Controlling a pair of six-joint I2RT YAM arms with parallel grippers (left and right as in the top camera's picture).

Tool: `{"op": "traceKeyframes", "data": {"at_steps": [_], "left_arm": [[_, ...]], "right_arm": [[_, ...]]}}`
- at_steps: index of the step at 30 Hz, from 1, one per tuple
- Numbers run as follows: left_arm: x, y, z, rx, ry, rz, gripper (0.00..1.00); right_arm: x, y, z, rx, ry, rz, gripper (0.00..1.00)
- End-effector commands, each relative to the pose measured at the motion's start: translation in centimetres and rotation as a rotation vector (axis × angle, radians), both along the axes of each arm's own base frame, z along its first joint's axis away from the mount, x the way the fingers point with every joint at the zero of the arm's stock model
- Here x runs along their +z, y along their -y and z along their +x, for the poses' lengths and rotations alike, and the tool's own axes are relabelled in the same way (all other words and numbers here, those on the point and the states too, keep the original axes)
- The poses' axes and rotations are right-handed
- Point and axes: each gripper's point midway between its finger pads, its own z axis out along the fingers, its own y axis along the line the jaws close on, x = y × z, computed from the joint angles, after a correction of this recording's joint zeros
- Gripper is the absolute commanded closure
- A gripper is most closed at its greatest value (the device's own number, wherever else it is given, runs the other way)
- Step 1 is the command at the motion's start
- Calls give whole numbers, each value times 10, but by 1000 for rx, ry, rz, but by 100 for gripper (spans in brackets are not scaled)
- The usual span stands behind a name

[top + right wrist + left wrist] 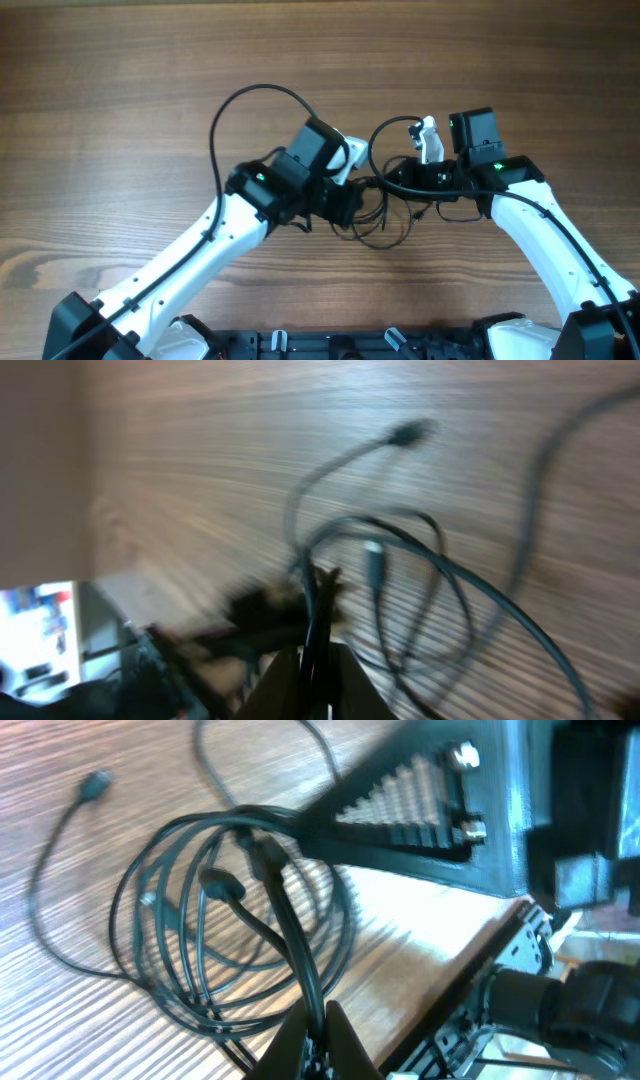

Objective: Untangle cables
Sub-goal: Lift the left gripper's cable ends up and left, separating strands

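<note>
We see the cables (385, 228) as a loose coil held up above the bench (120, 60), its long axis running side to side between the hands, with the left hand (312, 1045) and right hand (315, 675) each clamped on strands at opposite ends.

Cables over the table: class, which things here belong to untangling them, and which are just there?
Job: cables; left gripper and right gripper, both pinching strands.
Just there: wooden table; left arm's thick cable loop.
</note>
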Motion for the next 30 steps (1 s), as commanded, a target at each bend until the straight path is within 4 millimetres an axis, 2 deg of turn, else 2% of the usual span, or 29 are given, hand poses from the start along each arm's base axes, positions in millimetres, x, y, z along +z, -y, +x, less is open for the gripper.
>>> {"op": "traceKeyframes", "data": {"at_steps": [1,8,13,16,19,21,27,30], "left_arm": [[22,-22,23,66,51,-40,96],[31,-58,49,198,64,-47,96],[28,-90,62,296,39,-27,96],[25,-111,70,357,21,-13,96],[23,-125,74,381,25,-1,96],[22,-134,78,408,20,2,96],[23,-149,85,438,37,7,96],[37,-136,87,393,42,-104,96]], "right_arm": [[-24,27,3,-112,-46,-180,93],[-38,55,0,-242,-106,-327,96],[-44,73,-2,-327,-138,-410,95],[-45,76,-2,-347,-143,-427,90],[-45,77,-1,-350,-142,-429,77],[-45,77,-1,-355,-144,-428,75],[-45,77,-1,-354,-143,-428,71],[-45,77,-1,-351,-142,-429,70]]}}
